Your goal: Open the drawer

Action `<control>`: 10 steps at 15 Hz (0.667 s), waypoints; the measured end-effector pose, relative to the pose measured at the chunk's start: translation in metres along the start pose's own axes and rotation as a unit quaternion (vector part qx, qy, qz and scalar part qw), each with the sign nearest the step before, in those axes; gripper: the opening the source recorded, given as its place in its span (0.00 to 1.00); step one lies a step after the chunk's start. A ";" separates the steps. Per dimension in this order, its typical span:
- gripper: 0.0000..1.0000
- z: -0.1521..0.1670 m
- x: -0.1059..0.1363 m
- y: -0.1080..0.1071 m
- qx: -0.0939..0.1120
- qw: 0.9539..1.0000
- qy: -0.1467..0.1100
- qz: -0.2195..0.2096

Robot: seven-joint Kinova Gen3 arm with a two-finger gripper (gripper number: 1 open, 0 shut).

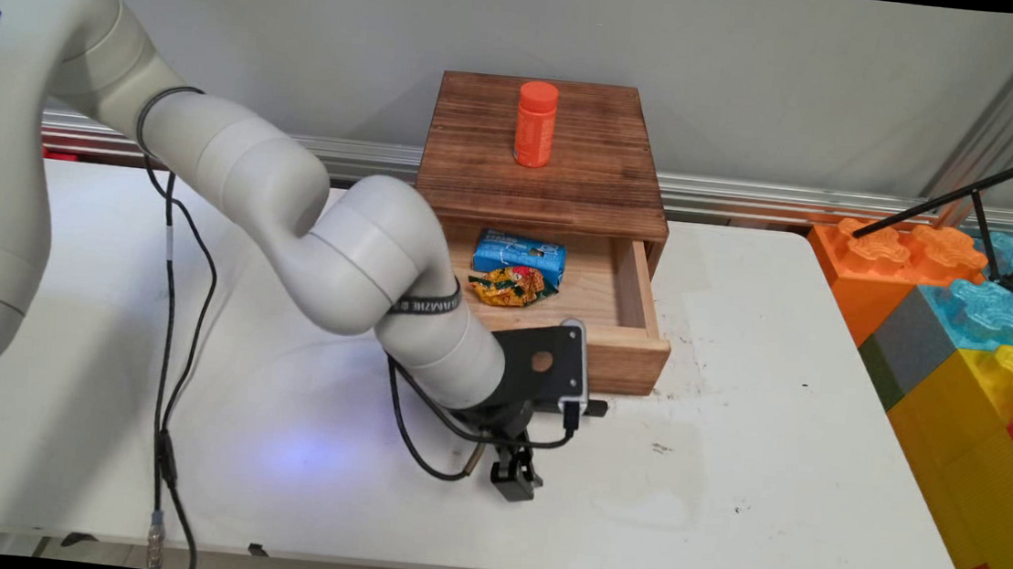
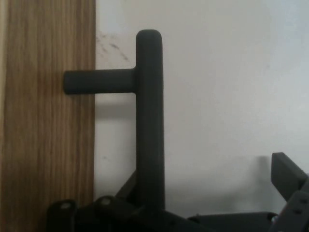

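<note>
White arm (image 1: 232,169) of rounded, tube-shaped links with paler bands at the joints; blue lettering on the upper link at the left edge. A black strap with white print circles the forearm. Black cables (image 1: 170,310) hang alongside. Black wrist bracket (image 1: 545,366) with a round hole and a silver-edged module. Black two-finger gripper (image 1: 515,482) with pinned linkage bars.
</note>
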 end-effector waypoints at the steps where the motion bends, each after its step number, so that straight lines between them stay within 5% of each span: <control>1: 1.00 -0.001 0.000 0.004 -0.001 1.000 0.000 0.001; 10: 1.00 -0.010 0.000 0.039 -0.009 1.000 0.005 0.007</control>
